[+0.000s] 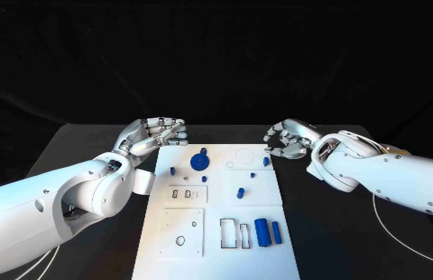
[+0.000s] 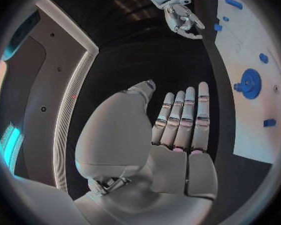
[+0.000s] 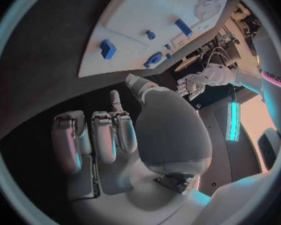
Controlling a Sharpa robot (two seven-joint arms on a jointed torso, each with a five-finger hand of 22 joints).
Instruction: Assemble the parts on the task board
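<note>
Head view: task board centred, blue parts loose on it. Left hand and right hand flank its far end — left part open, right curled, both empty. Step: pre-grasp — next, reach for a part.

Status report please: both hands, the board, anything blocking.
Left hand open, empty, at the board's far left corner. Right hand curled, empty, at far right corner. Blue parts loose on task board. Nothing blocking.
</note>
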